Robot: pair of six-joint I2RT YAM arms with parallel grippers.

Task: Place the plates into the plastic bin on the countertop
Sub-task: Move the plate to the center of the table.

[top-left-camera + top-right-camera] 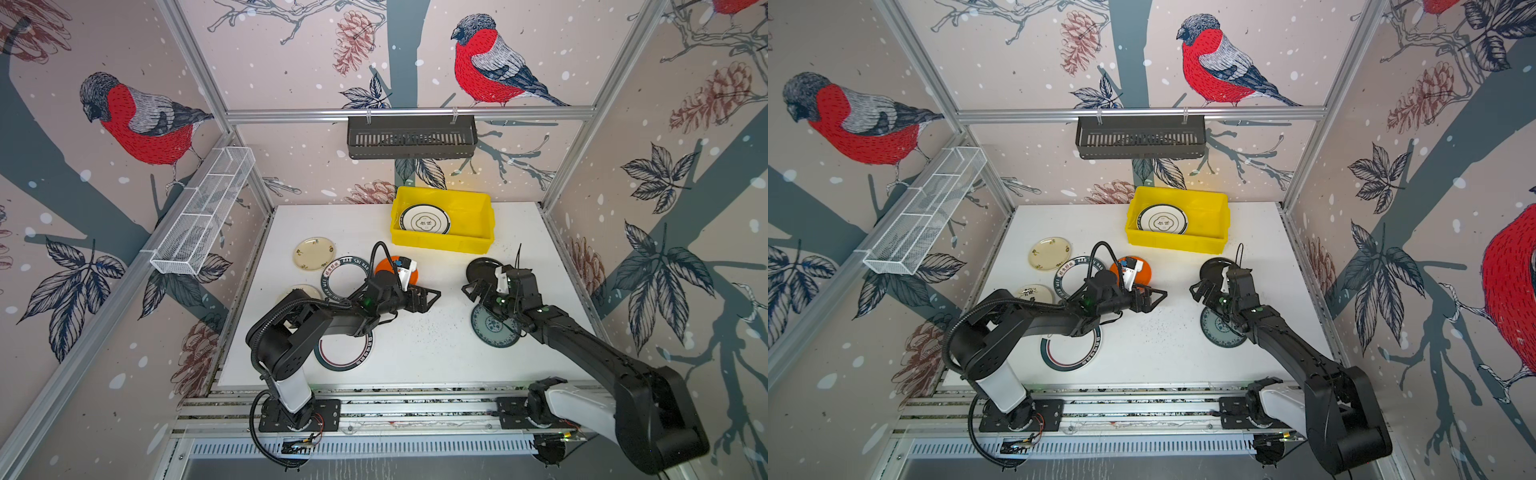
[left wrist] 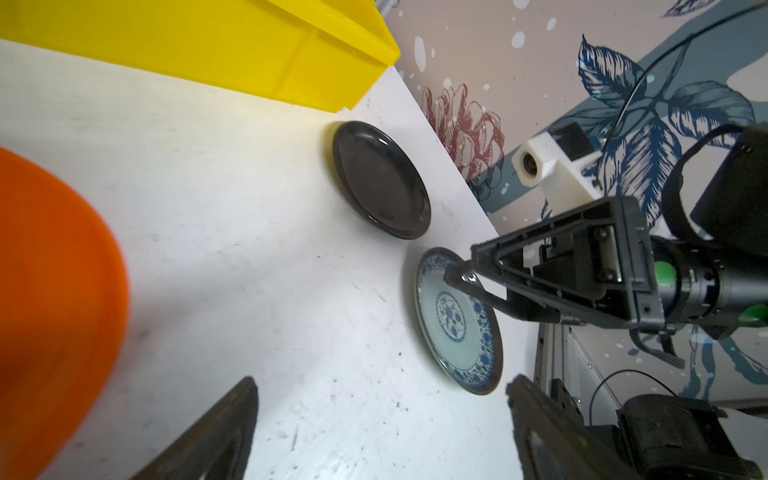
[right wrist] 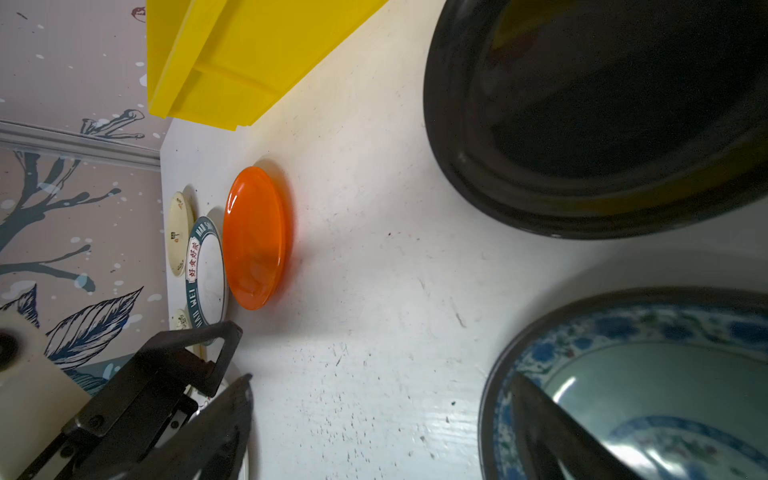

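The left gripper [image 1: 430, 297] hung with jaws spread and empty over bare countertop [image 1: 432, 349], just beside the orange plate [image 1: 383, 264]. The right gripper [image 1: 471, 291] faced it, likewise wide apart and holding nothing, between the black plate [image 1: 480, 266] and the teal-patterned plate [image 1: 490, 334]. Toward the left edge lay a lettered-rim plate [image 1: 345, 280], a cream plate [image 1: 313, 252] and, partly under the left arm, another lettered plate [image 1: 345, 355]. At the back, one white plate [image 1: 424, 219] lay flat in the yellow bin [image 1: 440, 246].
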